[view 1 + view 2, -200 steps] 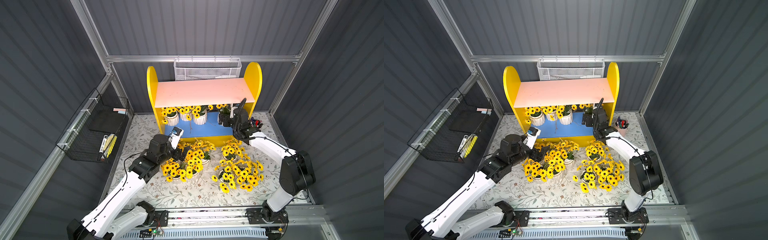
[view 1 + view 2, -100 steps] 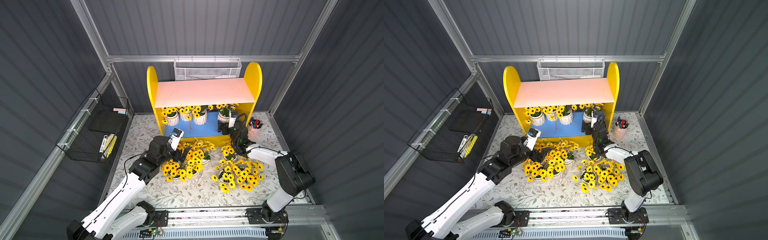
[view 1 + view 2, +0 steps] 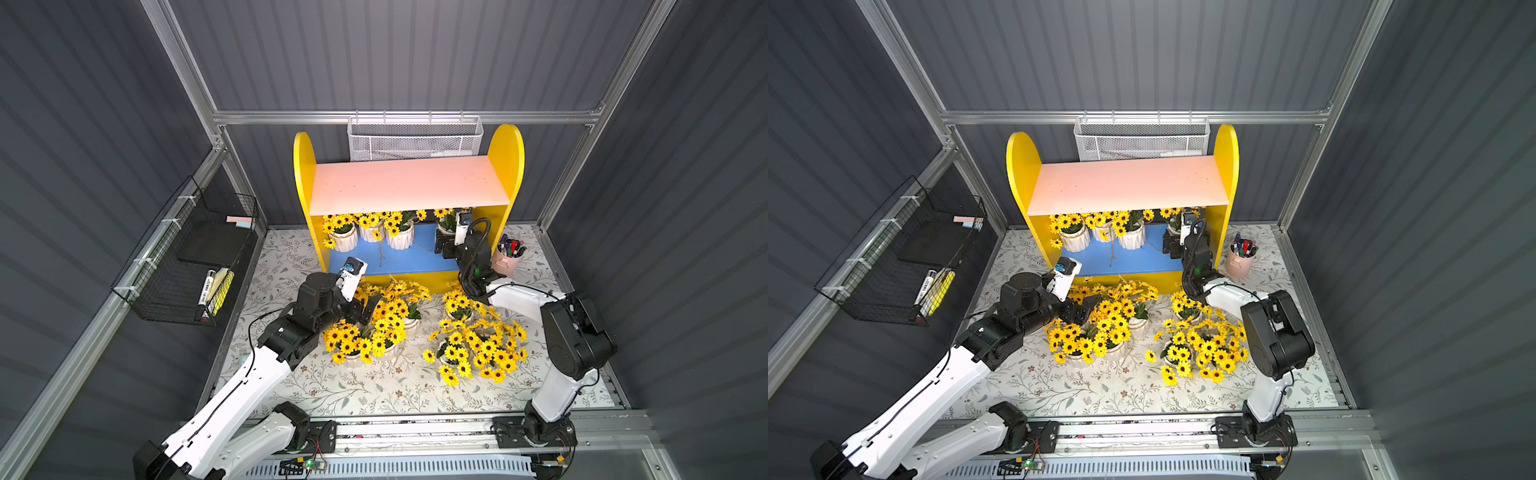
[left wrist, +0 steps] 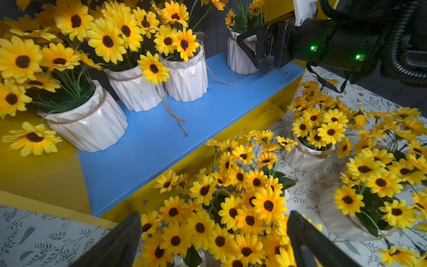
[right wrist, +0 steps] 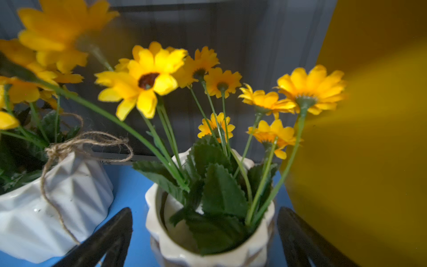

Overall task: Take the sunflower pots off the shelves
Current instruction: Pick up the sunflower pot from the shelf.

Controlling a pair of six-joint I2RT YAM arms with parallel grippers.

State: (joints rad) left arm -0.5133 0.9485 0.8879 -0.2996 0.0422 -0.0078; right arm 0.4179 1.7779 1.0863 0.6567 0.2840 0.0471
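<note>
The shelves (image 3: 409, 191) stand at the back: yellow sides, a pink upper board, a blue lower board (image 4: 161, 138). Three sunflower pots (image 3: 347, 239) sit at the left of the blue board. A fourth pot (image 5: 175, 254) stands at its right end. My right gripper (image 5: 205, 210) is open, with one finger on each side of that pot and a gap to each. Its fingers (image 4: 249, 46) also show in the left wrist view. Several more pots (image 3: 374, 332) stand on the floor mat. My left gripper (image 4: 215, 215) hangs open just above their flowers, holding nothing.
A pink cup of pens (image 3: 509, 257) stands right of the shelves, close to my right arm. A white mesh basket (image 3: 413, 139) hangs behind the shelves. A black wire basket (image 3: 195, 257) hangs on the left wall. The yellow side panel (image 5: 369, 138) is close beside my right gripper.
My right arm has shifted, but its open gripper is close to where it was in the lower shelf, around the rightmost pot. The left arm has stayed still.
</note>
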